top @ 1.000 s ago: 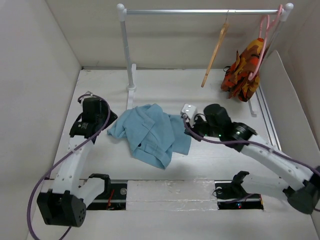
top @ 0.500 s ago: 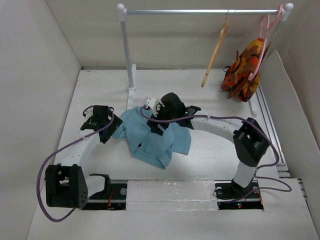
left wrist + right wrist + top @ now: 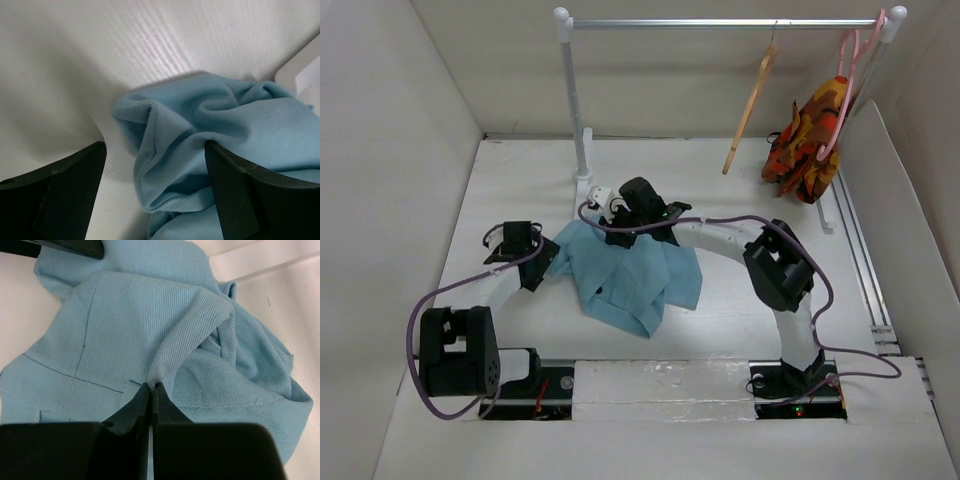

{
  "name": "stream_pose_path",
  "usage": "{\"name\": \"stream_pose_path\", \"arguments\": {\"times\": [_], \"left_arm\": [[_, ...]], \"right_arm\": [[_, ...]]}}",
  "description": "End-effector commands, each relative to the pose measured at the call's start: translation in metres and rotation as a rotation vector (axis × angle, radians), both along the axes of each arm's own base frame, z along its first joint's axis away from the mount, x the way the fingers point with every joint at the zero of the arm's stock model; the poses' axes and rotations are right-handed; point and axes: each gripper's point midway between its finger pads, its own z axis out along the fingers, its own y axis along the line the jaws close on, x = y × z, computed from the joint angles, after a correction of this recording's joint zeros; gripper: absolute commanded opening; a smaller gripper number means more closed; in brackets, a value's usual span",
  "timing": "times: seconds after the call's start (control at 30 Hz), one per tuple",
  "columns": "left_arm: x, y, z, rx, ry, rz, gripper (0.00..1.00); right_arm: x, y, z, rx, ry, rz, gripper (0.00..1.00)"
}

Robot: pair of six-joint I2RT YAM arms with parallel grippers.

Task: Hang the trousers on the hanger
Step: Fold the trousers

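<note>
The light blue trousers [image 3: 635, 275] lie crumpled on the white table, between the two arms. My right gripper [image 3: 632, 232] is at their far edge, and the right wrist view shows it [image 3: 152, 387] shut, pinching a raised fold of the trousers [image 3: 150, 320]. My left gripper [image 3: 542, 268] is at their left edge; the left wrist view shows it [image 3: 155, 192] open, its jaws either side of a bunched fold of the trousers [image 3: 190, 145]. The tan wooden hanger [image 3: 750, 105] hangs tilted on the rail at the back right.
A white clothes rail [image 3: 720, 22] on a post [image 3: 576, 110] spans the back. A pink hanger [image 3: 842, 90] carries an orange-red-yellow garment [image 3: 807, 140] at the far right. White walls close in on the table's left, back and right.
My right arm has swung left across the table onto the trousers' far edge and shut on a fold. My left gripper has come down at their left edge.
</note>
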Motion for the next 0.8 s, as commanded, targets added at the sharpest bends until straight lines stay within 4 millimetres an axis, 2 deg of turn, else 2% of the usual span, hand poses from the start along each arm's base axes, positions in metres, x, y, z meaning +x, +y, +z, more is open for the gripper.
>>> {"name": "stream_pose_path", "arguments": {"times": [0.0,0.07,0.1,0.13,0.17,0.2,0.23,0.27,0.33,0.37,0.43,0.47,0.53,0.57,0.6,0.63,0.67,0.7,0.73,0.77], "left_arm": [[0.016,-0.006,-0.004,-0.045,-0.037,0.004,0.77],[0.025,-0.008,-0.002,-0.059,-0.061,0.006,0.66],[0.028,-0.009,-0.001,-0.062,-0.070,0.004,0.63],[0.036,-0.010,0.004,-0.066,-0.101,-0.002,0.60],[0.040,-0.009,0.004,-0.063,-0.103,-0.004,0.36],[0.043,-0.010,0.007,-0.063,-0.110,-0.008,0.18],[0.044,-0.009,0.009,-0.061,-0.101,-0.008,0.03],[0.051,-0.009,0.022,-0.055,-0.120,-0.015,0.00],[0.051,-0.006,0.040,-0.034,-0.126,-0.015,0.00],[0.063,0.000,0.077,-0.003,-0.215,0.002,0.00],[0.063,0.009,0.117,0.041,-0.284,0.023,0.00],[0.068,0.019,0.171,0.082,-0.412,0.064,0.00],[0.062,0.028,0.220,0.124,-0.504,0.093,0.00],[0.055,0.035,0.276,0.149,-0.632,0.127,0.00],[0.049,0.038,0.299,0.162,-0.675,0.139,0.00],[0.042,0.041,0.319,0.177,-0.709,0.150,0.00],[0.031,0.046,0.360,0.201,-0.792,0.168,0.00],[0.025,0.047,0.372,0.217,-0.804,0.169,0.00],[0.020,0.049,0.387,0.229,-0.824,0.176,0.00],[0.011,0.053,0.412,0.249,-0.869,0.186,0.00]], "right_arm": [[0.002,0.016,0.041,0.079,-0.061,0.043,0.00],[-0.003,0.008,0.070,0.100,-0.104,0.046,0.00],[-0.008,0.006,0.083,0.106,-0.138,0.055,0.00],[-0.014,-0.007,0.105,0.111,-0.174,0.042,0.00],[-0.017,-0.014,0.115,0.108,-0.195,0.037,0.00],[-0.020,-0.023,0.126,0.102,-0.221,0.035,0.00],[-0.027,-0.035,0.126,0.069,-0.214,0.028,0.00],[-0.033,-0.049,0.155,0.083,-0.263,0.015,0.00],[-0.044,-0.071,0.170,0.041,-0.282,0.007,0.00],[-0.050,-0.089,0.203,0.062,-0.339,-0.030,0.00],[-0.062,-0.113,0.225,0.030,-0.365,-0.047,0.00],[-0.069,-0.130,0.273,0.083,-0.440,-0.083,0.00],[-0.081,-0.157,0.304,0.065,-0.475,-0.121,0.00],[-0.087,-0.169,0.325,0.084,-0.504,-0.140,0.00],[-0.102,-0.190,0.378,0.168,-0.583,-0.172,0.00],[-0.112,-0.206,0.390,0.165,-0.591,-0.187,0.00],[-0.116,-0.223,0.408,0.175,-0.625,-0.240,0.00],[-0.129,-0.247,0.440,0.234,-0.677,-0.282,0.00],[-0.134,-0.262,0.441,0.214,-0.679,-0.312,0.00],[-0.133,-0.277,0.445,0.207,-0.690,-0.356,0.00]]}}
